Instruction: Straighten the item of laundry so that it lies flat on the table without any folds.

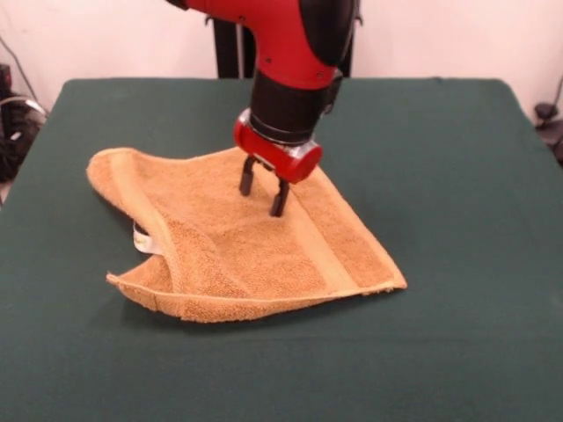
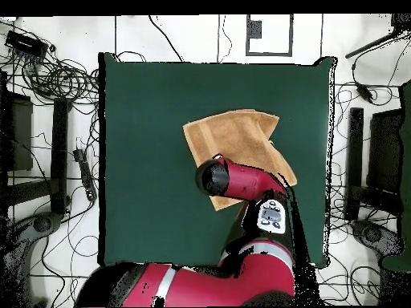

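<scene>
The orange-tan terry towel [image 1: 237, 242] lies on the dark green table [image 1: 457, 176], left of centre in the front view. Its left part is folded over, with a small white tag [image 1: 141, 237] showing at the fold. A flat woven band runs down its right side. My gripper [image 1: 264, 192] hangs just above the towel's far middle, its two dark fingers [image 1: 280, 199] apart and holding nothing. In the overhead view the towel [image 2: 237, 136] lies right of the table's [image 2: 144, 160] centre, and the arm covers its near edge and hides the gripper.
The red and black arm [image 2: 241, 180] reaches in from the robot's base. Cables and stands [image 2: 56, 80] lie on the floor round the table. The pedestal [image 1: 233, 44] stands at the table's far side.
</scene>
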Tool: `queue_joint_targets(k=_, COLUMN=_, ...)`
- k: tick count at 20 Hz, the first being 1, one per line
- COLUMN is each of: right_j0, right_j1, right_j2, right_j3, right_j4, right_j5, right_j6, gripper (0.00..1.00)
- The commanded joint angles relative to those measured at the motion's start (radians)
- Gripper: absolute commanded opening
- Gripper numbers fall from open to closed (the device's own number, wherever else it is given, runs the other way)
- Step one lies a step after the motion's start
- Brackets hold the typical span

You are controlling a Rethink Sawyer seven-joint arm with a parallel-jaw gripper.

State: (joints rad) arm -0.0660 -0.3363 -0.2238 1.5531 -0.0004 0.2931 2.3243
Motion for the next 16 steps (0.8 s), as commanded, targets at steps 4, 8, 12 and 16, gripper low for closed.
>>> queue_joint_targets(k=4, right_j0=0.126, right_j1=0.033, right_j2=0.181, right_j3=0.114, right_j4=0.179, right_j5=-0.034, right_j6=0.275, gripper=1.0)
queue_joint_targets(k=8, right_j0=0.136, right_j1=0.025, right_j2=0.177, right_j3=0.135, right_j4=0.204, right_j5=-0.052, right_j6=0.257, gripper=1.0)
queue_joint_targets(k=12, right_j0=0.16, right_j1=0.013, right_j2=0.171, right_j3=0.155, right_j4=0.235, right_j5=-0.055, right_j6=0.259, gripper=1.0)
queue_joint_targets(k=16, right_j0=0.193, right_j1=0.007, right_j2=0.166, right_j3=0.167, right_j4=0.285, right_j5=-0.056, right_j6=0.28, gripper=1.0)
